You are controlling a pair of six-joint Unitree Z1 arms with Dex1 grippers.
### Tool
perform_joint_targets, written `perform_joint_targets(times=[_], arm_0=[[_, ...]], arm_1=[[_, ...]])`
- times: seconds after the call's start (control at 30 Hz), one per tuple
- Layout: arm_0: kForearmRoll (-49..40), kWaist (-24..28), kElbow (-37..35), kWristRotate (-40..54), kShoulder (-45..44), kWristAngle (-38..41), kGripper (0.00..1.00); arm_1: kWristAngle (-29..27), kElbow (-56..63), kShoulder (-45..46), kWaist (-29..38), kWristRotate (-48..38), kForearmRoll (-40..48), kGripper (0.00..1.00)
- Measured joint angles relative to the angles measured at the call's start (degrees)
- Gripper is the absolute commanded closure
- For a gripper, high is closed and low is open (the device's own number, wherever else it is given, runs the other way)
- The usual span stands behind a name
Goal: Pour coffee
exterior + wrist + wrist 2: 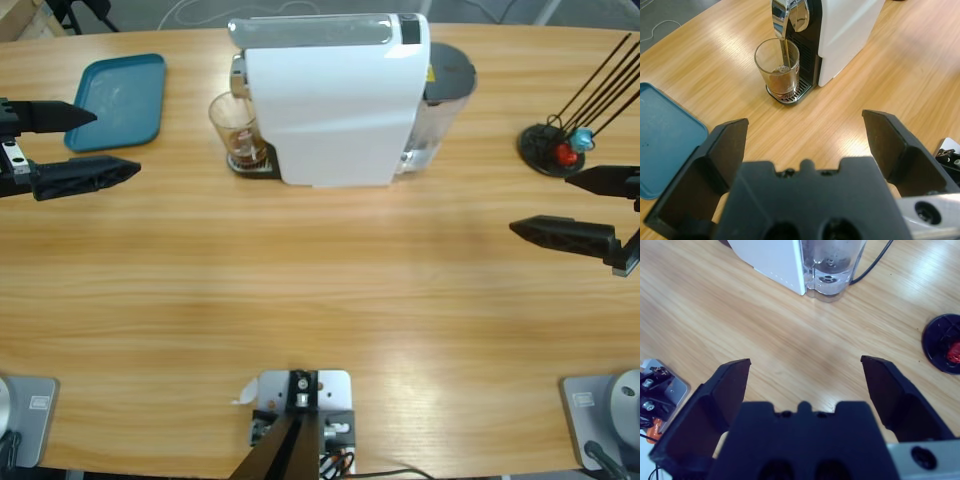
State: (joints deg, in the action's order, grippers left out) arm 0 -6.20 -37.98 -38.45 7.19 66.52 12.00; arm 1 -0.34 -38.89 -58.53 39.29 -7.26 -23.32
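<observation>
The left pincer (105, 140) hangs over the table's (320, 300) left edge with its two black jaws spread wide and nothing between them; it touches nothing. In its wrist view the same jaws frame bare wood, with the glass and machine ahead of them. The right pincer (560, 205) sits over the right edge, likewise spread wide and empty, well apart from everything on the table.

The white coffee machine (335, 100) stands near the far edge, about the middle of the table. On its drip tray (789, 95), under the chrome spout (789, 15), stands a small clear glass (777, 67), upright. The coffee (782, 82) lies in that glass as a shallow brown layer at the bottom, and a thin dark stream runs from the spout down into it. At the machine's right end is its clear water tank (831, 265), with a black cord (872, 262) trailing off beside it.

A teal tray (118, 100) lies near the far left corner, just beside the left pincer; nothing is seen on it. Near the right edge, just beyond the right pincer, sits a black round stand (550, 148) with thin black rods slanting up from it, holding a red capsule (566, 155) and a blue capsule (580, 138).
</observation>
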Motion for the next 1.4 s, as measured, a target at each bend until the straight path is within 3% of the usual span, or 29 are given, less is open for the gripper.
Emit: perform_joint_targets(times=[1.4], arm_0=[[-0.09,-0.21,0.0,0.0,0.0,0.0,0.0]], arm_1=[[-0.23,1.22,-0.04,0.0,-0.92,1.13,0.0]])
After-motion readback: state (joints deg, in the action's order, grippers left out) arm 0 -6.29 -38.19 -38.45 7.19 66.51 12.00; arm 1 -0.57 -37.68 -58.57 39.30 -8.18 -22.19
